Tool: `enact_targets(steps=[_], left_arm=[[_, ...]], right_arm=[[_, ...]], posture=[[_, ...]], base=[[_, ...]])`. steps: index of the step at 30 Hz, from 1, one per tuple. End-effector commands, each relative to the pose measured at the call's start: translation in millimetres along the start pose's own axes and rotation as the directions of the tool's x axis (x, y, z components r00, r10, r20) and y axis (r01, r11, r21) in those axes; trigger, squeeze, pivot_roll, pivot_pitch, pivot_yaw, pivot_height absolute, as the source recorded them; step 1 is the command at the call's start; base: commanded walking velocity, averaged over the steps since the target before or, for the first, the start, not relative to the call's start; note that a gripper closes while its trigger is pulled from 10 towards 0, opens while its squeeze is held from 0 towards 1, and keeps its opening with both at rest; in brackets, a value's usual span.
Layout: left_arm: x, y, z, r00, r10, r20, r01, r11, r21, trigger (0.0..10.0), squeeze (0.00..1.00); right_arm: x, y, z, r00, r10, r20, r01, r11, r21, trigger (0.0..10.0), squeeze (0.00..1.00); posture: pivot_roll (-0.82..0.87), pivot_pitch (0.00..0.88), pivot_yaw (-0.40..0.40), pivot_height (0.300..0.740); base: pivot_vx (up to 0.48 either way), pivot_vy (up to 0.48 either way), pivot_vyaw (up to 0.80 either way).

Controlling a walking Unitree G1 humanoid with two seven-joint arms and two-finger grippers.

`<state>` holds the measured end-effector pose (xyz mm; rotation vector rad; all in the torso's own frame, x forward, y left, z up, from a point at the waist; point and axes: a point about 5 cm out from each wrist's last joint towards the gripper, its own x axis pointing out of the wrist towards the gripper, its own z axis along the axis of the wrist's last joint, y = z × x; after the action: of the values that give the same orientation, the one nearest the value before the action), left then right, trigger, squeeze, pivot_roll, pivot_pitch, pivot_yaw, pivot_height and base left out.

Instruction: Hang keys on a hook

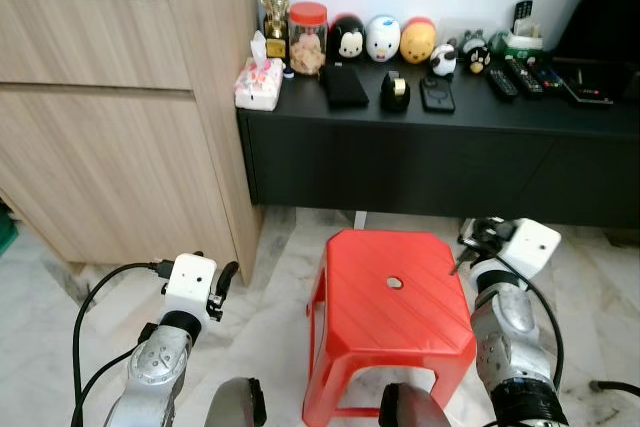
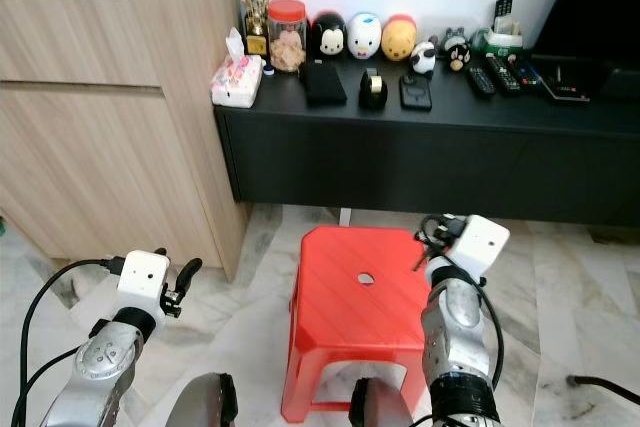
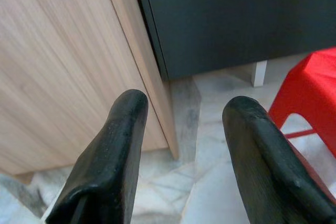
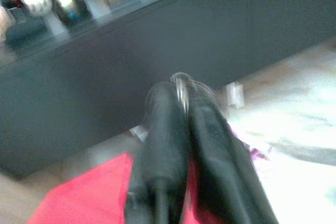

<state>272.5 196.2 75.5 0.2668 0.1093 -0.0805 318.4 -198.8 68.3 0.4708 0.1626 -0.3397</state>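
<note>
Right gripper [image 4: 181, 103] is clenched on the keys [image 4: 181, 85] at the red stool's [image 1: 390, 297] 2 o'clock, carrying them; left gripper [image 3: 181, 145] hangs released, idle.

The stool [image 1: 395, 302] is glossy red plastic, the cabinet [image 1: 110, 117] pale matt wood grain, the floor [image 1: 275, 287] polished marble, the sideboard [image 1: 440, 162] matt black.

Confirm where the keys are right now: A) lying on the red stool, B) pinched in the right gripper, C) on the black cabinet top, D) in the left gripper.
B: the right gripper has its fingers shut on the key ring, above the red stool; the left gripper is open.
</note>
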Motion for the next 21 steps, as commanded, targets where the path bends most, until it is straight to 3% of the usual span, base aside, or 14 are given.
enact_targets(steps=[1,2,4,5,6,8,9,11,12,14,15,16,17,21], left_arm=[[3.5,0.2,3,1.000,0.004,0.019,-0.004,1.000,0.003,10.0,0.00],[4.4,0.3,4,1.000,0.005,0.024,-0.005,1.000,0.004,10.0,0.00],[6.4,2.0,4,1.000,0.009,0.028,-0.009,1.000,0.005,10.0,0.00],[7.1,2.2,3,1.000,0.009,0.028,-0.010,1.000,0.005,10.0,0.00],[7.5,2.4,3,1.000,0.010,0.029,-0.010,1.000,0.006,10.0,0.00],[7.8,2.3,3,1.000,0.011,0.030,-0.011,1.000,0.006,10.0,0.00],[8.3,2.7,3,0.999,0.012,0.031,-0.013,1.000,0.007,10.0,0.00],[8.5,2.9,2,0.999,0.015,0.032,-0.015,1.000,0.006,10.0,0.00],[8.4,3.0,2,0.999,0.016,0.033,-0.016,1.000,0.005,10.0,0.00],[8.4,2.7,1,0.999,0.016,0.035,-0.016,1.000,0.004,10.0,0.00],[8.4,2.0,0,0.999,0.015,0.034,-0.015,1.000,0.004,10.0,0.00],[8.6,1.8,0,0.999,0.015,0.035,-0.015,1.000,0.004,10.0,0.00],[8.8,1.9,0,0.999,0.015,0.036,-0.016,1.000,0.004,10.0,0.00],[8.8,1.6,-1,0.999,0.016,0.036,-0.016,1.000,0.003,10.0,0.00]], right_arm=[[0.3,0.4,-4,0.999,-0.006,-0.047,0.009,0.999,0.054,10.0,0.00],[0.7,1.5,-1,0.999,0.000,-0.035,0.001,0.999,0.038,10.0,0.00],[3.8,17.6,6,0.989,0.137,-0.047,-0.144,0.959,-0.243,10.0,0.00],[4.3,19.4,1,0.985,0.142,-0.097,-0.166,0.935,-0.313,10.0,0.00],[0.3,30.1,-15,0.935,0.247,-0.254,-0.344,0.809,-0.476,10.0,0.00],[-2.2,33.4,-19,0.909,0.290,-0.301,-0.414,0.717,-0.561,10.0,0.00],[-1.3,34.8,-11,0.920,0.303,-0.247,-0.390,0.660,-0.642,10.0,0.00],[1.4,35.9,-3,0.935,0.290,-0.205,-0.354,0.746,-0.564,10.0,0.00],[3.1,33.9,-1,0.941,0.262,-0.215,-0.339,0.762,-0.552,10.0,0.00],[3.7,29.3,-4,0.938,0.228,-0.260,-0.342,0.720,-0.604,10.0,0.00],[5.3,24.4,-1,0.949,0.208,-0.235,-0.313,0.665,-0.678,10.0,0.00],[6.4,23.7,5,0.960,0.208,-0.188,-0.280,0.663,-0.695,10.0,0.00],[7.4,29.0,23,0.969,0.242,-0.038,-0.211,0.746,-0.631,10.0,0.00],[5.5,31.1,37,0.966,0.244,0.088,-0.155,0.815,-0.558,10.0,0.00]], posture=[[0.06,0.000,-0.060,0.614],[0.06,0.000,-0.061,0.614],[0.05,0.000,-0.060,0.614],[0.04,0.000,-0.060,0.614],[0.04,0.000,-0.061,0.614],[0.05,0.000,-0.061,0.614],[0.05,0.000,-0.064,0.614],[0.05,0.000,-0.063,0.614],[0.04,0.000,-0.063,0.614],[0.04,0.000,-0.063,0.614],[0.05,0.000,-0.063,0.614],[0.05,0.000,-0.063,0.614],[0.04,0.000,-0.062,0.614],[0.04,0.000,-0.063,0.614]], base=[[0.000,0.000,0.00],[0.000,0.000,0.00],[0.000,0.000,0.00],[0.000,0.000,0.00],[0.000,0.000,0.00],[0.000,0.000,0.00],[0.000,0.000,0.00],[0.000,0.000,0.00],[0.000,0.000,0.00],[0.000,0.000,0.00],[0.000,0.000,0.00],[0.000,0.000,0.00],[0.000,0.000,0.00],[0.000,0.000,0.00]])
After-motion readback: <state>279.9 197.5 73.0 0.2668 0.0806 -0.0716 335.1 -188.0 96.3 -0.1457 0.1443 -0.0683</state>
